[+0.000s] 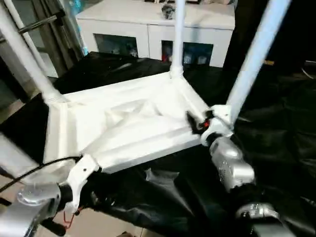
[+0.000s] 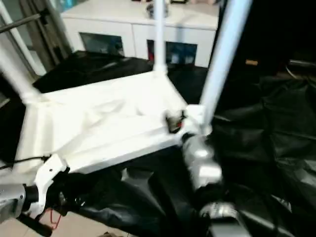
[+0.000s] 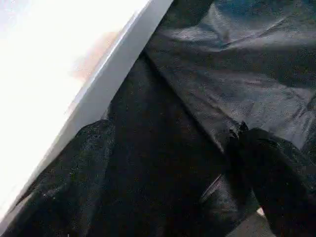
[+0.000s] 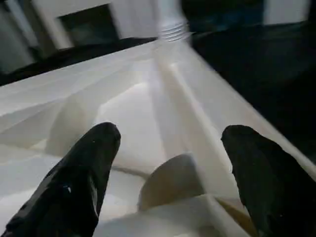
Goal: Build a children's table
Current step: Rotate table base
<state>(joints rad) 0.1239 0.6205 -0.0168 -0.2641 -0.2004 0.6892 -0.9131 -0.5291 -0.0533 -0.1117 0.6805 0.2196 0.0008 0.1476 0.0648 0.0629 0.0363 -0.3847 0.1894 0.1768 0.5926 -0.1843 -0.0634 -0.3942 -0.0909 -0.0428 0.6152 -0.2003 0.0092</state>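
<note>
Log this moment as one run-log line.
tabletop: upside down on black cloth | legs: four standing in sockets | right gripper: open at near corner | left gripper: beside tabletop edge

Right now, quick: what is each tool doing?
Left tool: open, nothing between its fingers.
Right tool: open, holding nothing, by the tabletop corner.

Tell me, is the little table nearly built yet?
Nearly! The tabletop lies upside down on the black cloth, and four legs stand in corner sockets: far leg, right leg, left leg, near left leg. The right gripper is open by the right leg's corner, holding nothing. The near left corner shows a leg too.
</note>
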